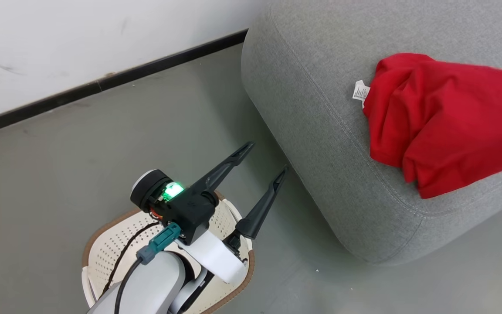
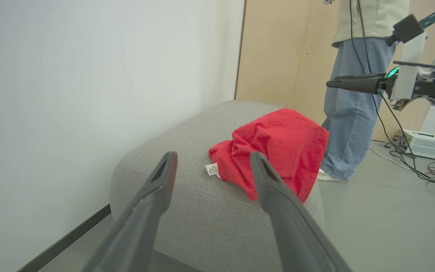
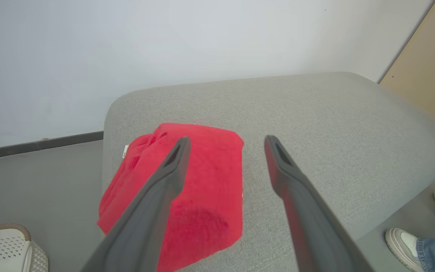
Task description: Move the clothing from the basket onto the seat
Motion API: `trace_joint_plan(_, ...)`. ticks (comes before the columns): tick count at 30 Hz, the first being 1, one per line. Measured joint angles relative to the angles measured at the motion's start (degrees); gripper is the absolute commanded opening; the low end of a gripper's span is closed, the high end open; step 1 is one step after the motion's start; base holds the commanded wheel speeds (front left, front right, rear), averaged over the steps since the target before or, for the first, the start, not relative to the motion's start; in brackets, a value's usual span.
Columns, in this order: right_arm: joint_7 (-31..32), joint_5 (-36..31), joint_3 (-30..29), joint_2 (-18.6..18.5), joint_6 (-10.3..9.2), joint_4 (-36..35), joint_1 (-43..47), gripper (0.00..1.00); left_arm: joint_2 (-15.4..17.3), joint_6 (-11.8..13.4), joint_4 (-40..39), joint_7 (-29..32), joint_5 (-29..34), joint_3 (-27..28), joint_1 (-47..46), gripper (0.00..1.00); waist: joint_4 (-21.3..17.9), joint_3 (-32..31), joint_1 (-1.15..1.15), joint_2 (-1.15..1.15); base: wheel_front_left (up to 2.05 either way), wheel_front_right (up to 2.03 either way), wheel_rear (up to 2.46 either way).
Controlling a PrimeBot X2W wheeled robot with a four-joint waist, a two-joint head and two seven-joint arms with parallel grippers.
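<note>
A piece of bright red clothing [image 1: 442,122] lies crumpled on the grey seat [image 1: 320,109], near its front corner, with a white label sticking out to the left. The cream basket [image 1: 107,244] stands on the floor left of the seat, largely covered by my left arm. My left gripper [image 1: 267,158] is open above the basket's rim, pointing toward the seat and holding nothing. In the left wrist view its gripper [image 2: 213,158] frames the clothing [image 2: 285,143]. My right gripper [image 3: 227,140] hovers open over the clothing [image 3: 213,170] and seat [image 3: 334,124], and the left wrist view shows this gripper [image 2: 329,84] too.
A white wall with a dark baseboard [image 1: 103,83] runs behind the basket [image 3: 2,245]. A person in jeans [image 2: 353,113] stands beside the seat's far end, one shoe [image 3: 398,238] near it. A white box [image 2: 425,143] and cables lie on the floor beyond.
</note>
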Motion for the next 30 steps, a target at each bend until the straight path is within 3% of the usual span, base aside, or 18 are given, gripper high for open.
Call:
trace_joint_plan(11,0.0,-0.3,3.4,-0.9,0.00,-6.3,-0.6,1.00,0.0,2.2,1.6,-0.7,-0.5,2.4,2.3,1.00,2.1,-2.5,0.00,0.00,0.00,0.00,0.00)
trace_joint_plan(19,0.2,-3.2,4.2,1.2,0.01,-8.4,-3.8,1.00,0.1,3.9,2.1,-0.9,-0.6,4.4,3.7,1.00,5.0,-3.8,0.00,0.00,0.00,0.00,0.00)
trace_joint_plan(30,0.2,-7.3,4.0,6.7,0.01,-7.6,-5.7,1.00,0.4,6.4,2.9,-1.2,-2.1,7.8,7.0,1.00,9.5,-5.3,0.00,0.00,0.00,0.00,0.00)
